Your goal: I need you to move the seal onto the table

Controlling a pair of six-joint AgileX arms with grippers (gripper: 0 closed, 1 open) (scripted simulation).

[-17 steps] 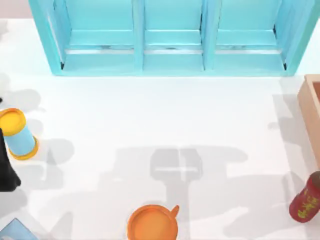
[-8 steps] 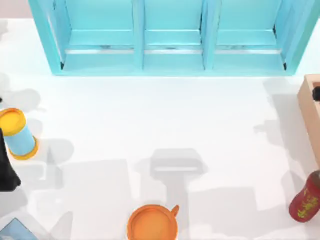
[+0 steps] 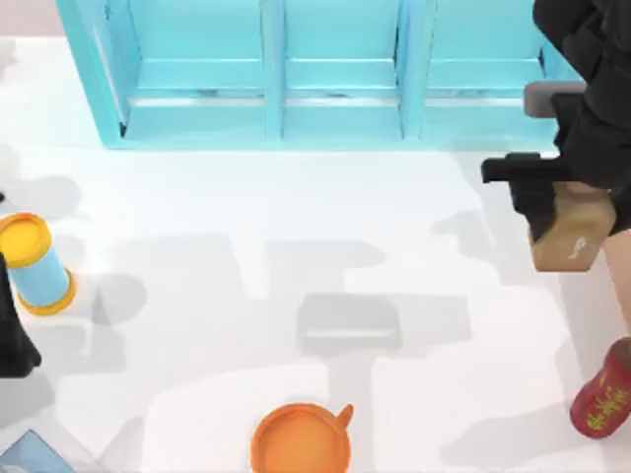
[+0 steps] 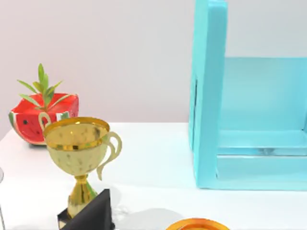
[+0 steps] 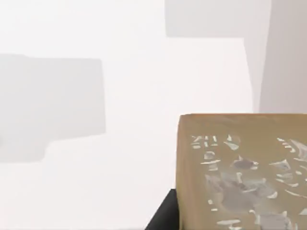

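Tan-brown seal [image 3: 569, 235] clamped in the right gripper [image 3: 552, 212], above the white table [image 3: 296, 227] at its right side

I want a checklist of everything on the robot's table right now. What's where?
Surface: white table, shadowed.
Job's things: seal held at the table's right side; white marks on one face.
Clutter: orange cup, red bottle, yellow-blue can, gold trophy, watermelon ornament.
Grippers: right gripper shut on the seal; left arm parked at the left edge.
Cables: nothing seen.
Surroundings: turquoise shelf at the back.
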